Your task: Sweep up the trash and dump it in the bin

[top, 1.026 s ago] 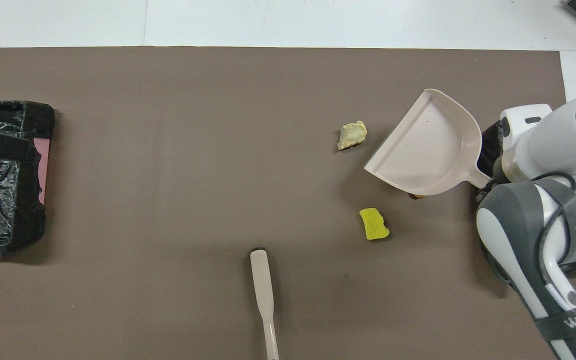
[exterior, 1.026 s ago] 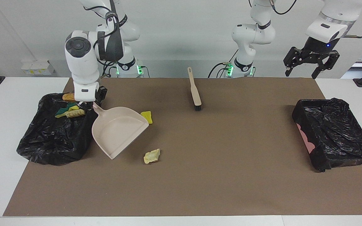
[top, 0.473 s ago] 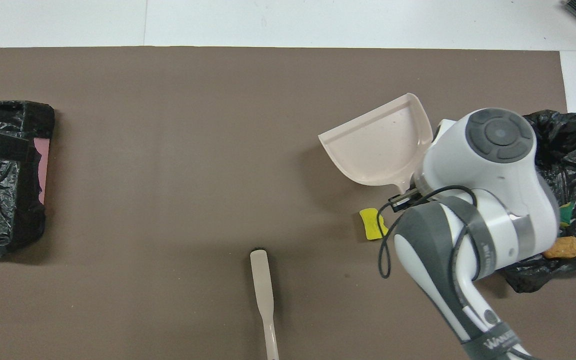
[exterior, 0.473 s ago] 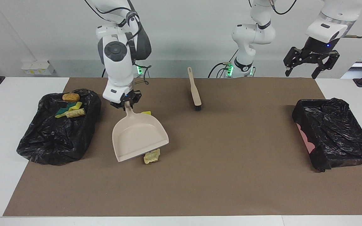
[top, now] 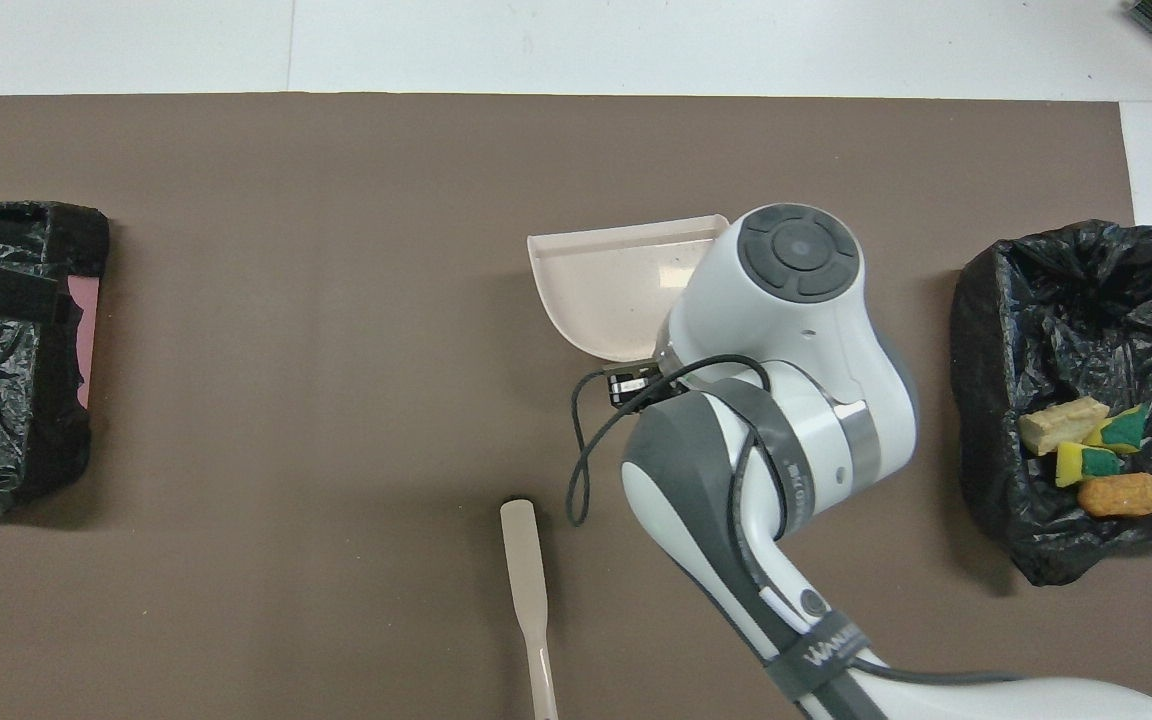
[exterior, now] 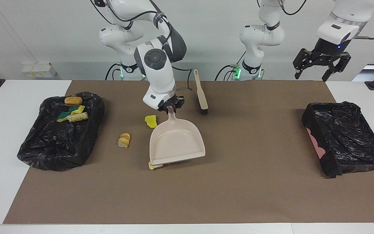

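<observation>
Right gripper [exterior: 171, 107]: clamping the dustpan [exterior: 176, 142] handle, holding the pan over the mat, mouth facing away from the robots. Loose trash [exterior: 151, 121] lying toward the right arm's end; another scrap peeking from under the lip. Left gripper [exterior: 320, 66]: waiting, fingers spread wide.

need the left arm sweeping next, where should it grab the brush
By the bare handle, coming straight down from above. The brush lies flat, handle pointing toward the robots and bristle head away, so the slim handle is nearest and clear all round.
</observation>
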Robot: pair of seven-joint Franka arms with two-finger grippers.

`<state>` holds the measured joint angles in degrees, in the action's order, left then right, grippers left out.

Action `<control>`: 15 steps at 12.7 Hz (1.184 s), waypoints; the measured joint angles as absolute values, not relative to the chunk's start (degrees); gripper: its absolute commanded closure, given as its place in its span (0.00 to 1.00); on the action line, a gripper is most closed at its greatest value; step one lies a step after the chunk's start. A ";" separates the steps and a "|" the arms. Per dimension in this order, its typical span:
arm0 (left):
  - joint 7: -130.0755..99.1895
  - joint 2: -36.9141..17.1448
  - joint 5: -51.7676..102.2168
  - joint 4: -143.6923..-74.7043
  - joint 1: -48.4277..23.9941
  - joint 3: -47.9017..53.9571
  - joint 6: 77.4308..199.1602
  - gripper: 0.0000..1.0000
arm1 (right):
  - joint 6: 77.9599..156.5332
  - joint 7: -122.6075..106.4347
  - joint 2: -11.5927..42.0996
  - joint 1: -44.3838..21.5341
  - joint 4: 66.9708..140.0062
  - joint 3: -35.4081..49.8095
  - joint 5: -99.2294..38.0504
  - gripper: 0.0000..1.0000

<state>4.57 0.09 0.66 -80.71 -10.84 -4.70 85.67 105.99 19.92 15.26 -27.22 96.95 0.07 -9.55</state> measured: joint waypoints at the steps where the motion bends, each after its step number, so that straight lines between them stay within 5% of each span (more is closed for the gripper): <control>1: 4.57 0.09 0.66 -80.71 -10.84 -4.70 85.67 0.00 | 105.89 23.19 17.74 -28.60 94.51 0.06 -9.89 1.00; 5: 4.57 0.09 0.66 -80.71 -10.84 -4.70 85.67 0.00 | 105.83 30.33 26.48 -31.53 86.65 0.04 -10.21 1.00; 13: 4.57 0.09 0.66 -80.71 -10.84 -4.70 85.67 0.00 | 105.90 30.34 34.99 -31.18 79.59 -0.34 -11.01 1.00; 15: 4.57 0.09 0.66 -80.71 -10.84 -4.70 85.67 0.00 | 106.18 30.35 36.62 -31.22 78.21 -0.32 -11.15 0.01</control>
